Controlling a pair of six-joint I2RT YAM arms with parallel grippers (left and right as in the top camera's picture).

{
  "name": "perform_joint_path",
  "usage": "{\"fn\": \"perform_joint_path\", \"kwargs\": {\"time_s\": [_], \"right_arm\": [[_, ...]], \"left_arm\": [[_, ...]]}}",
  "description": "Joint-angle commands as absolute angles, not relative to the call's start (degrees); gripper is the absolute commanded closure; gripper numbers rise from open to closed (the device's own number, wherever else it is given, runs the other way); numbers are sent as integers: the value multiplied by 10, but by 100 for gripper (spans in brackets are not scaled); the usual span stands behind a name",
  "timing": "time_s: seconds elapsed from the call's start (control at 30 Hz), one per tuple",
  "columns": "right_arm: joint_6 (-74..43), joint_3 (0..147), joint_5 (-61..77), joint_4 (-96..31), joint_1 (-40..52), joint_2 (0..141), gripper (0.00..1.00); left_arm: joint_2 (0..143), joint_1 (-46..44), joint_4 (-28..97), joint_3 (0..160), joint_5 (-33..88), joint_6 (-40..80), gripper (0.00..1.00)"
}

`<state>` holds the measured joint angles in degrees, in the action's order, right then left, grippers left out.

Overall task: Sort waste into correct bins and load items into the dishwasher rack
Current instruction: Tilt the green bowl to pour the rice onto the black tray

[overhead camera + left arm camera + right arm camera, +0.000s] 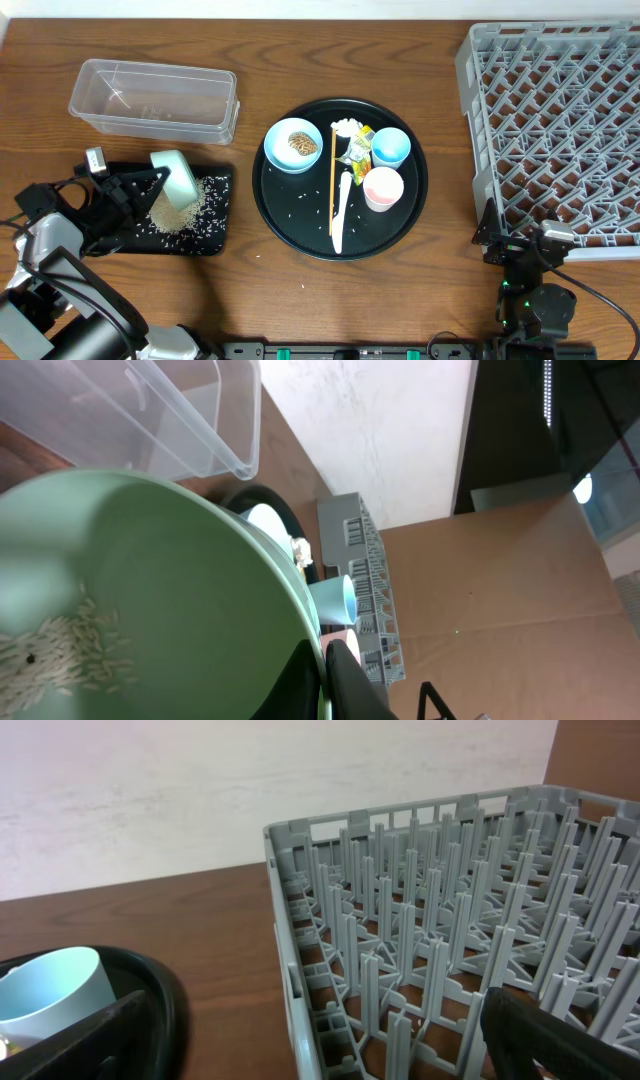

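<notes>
My left gripper (158,180) (325,650) is shut on the rim of the mint-white bowl (177,177) (150,590), tipped over the shallow black bin (222,245). Rice (178,212) lies heaped in that bin, and some grains (60,655) still cling inside the bowl. The clear tub (153,98) stands behind. The light-blue bowl (283,156) holding a brown lump (302,143), tissue (345,128), wrapper (360,150), blue cup (390,147), pink-white cup (382,187), spoon (340,215) and chopstick (332,180) rest on the round tray. My right gripper (520,240) (320,1050) hangs open at the dishwasher rack's (560,130) front-left corner.
The round black tray (300,225) sits mid-table between the bins and the rack. A few grains lie on the wood in front of it. The rack's tall pegs (420,950) rise close ahead of my right gripper.
</notes>
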<state>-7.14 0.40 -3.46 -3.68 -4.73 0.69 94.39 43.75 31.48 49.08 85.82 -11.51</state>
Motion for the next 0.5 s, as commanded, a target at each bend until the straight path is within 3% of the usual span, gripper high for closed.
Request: {"fn": "perform_joint_path", "kwargs": {"time_s": [0.0, 0.17, 0.47], "right_arm": [[-66, 3, -41, -39, -41, 3, 1], [-66, 3, -41, -39, -41, 3, 1], [-66, 3, -41, -39, -41, 3, 1]], "left_arm": [[944, 436, 313, 489, 872, -143, 94], [944, 436, 309, 489, 889, -164, 94], [942, 443, 289, 489, 900, -78, 94]]}}
